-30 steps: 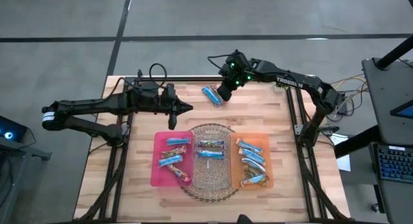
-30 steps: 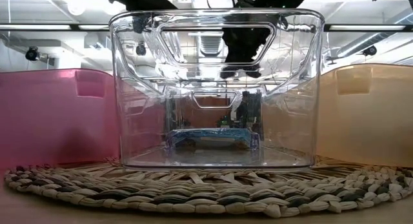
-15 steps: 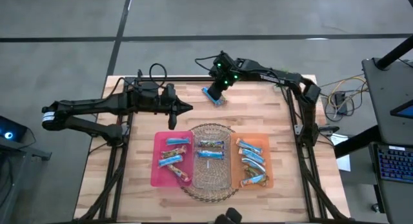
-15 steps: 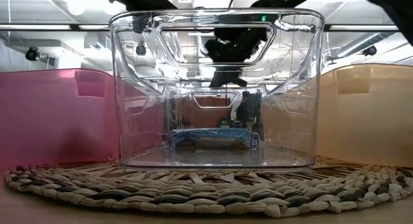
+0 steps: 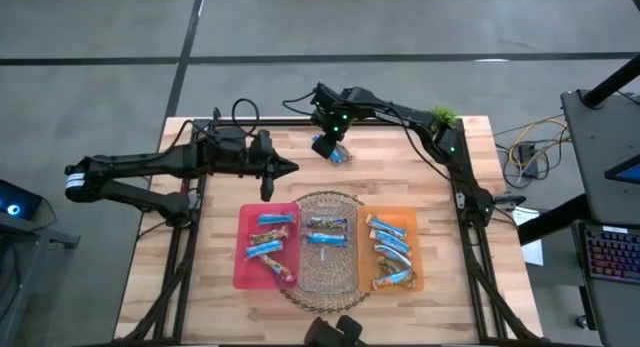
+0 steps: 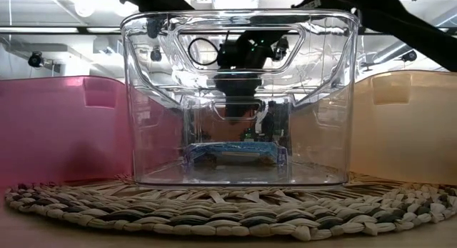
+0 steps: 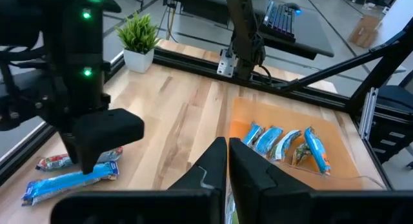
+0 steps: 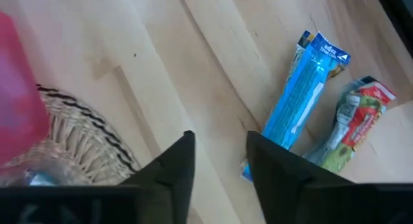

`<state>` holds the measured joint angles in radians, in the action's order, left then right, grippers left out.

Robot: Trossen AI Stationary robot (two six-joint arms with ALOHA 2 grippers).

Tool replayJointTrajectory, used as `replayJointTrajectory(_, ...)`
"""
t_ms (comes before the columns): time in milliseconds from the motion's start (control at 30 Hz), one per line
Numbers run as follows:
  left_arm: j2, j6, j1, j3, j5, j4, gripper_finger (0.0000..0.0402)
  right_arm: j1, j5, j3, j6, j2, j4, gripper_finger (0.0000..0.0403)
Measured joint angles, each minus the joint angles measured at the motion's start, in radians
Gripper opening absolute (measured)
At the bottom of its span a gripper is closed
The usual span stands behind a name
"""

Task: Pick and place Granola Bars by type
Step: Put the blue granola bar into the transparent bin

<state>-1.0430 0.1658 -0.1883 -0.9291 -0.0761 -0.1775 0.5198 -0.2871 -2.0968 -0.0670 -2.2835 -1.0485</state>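
Note:
Two loose Granola Bars lie flat on the wood near the table's far edge: a blue one (image 8: 303, 88) and a red-and-green one (image 8: 353, 124), side by side (image 5: 337, 153). My right gripper (image 8: 219, 139) hovers open just above and beside them (image 5: 325, 144), holding nothing. My left gripper (image 7: 227, 161) is shut and empty, left of the table's middle (image 5: 290, 168). More bars lie in the pink bin (image 5: 248, 262), the clear bin (image 5: 327, 272) and the orange bin (image 5: 368, 267).
The three bins stand in a row on a round woven mat (image 5: 325, 299) at the near middle. A small potted plant (image 7: 139, 37) stands at the far right corner. Bare wood lies left and right of the bins.
My right gripper has swung along the far edge toward the table's left and come over the two loose bars. The bars have stayed where they were.

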Motion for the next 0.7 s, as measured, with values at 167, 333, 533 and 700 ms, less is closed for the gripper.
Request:
replayJointTrajectory(167,0.038,0.005,0.000,0.000,0.007,-0.068,0.0000,0.000,0.022,-0.021,0.013,-0.029,-0.003,0.0175)
replayJointTrajectory(333,0.096,0.006,0.000,0.000,0.027,-0.081,0.0000,0.000,0.087,-0.016,0.010,-0.029,-0.012,0.0195)
replayJointTrajectory(533,0.140,-0.006,0.000,0.000,0.101,-0.086,0.0000,0.000,0.137,0.011,-0.015,-0.029,-0.018,0.0192)
replayJointTrajectory(700,0.146,-0.008,0.000,0.000,0.105,-0.086,0.0000,0.000,0.159,0.049,-0.033,-0.029,-0.012,0.0191)
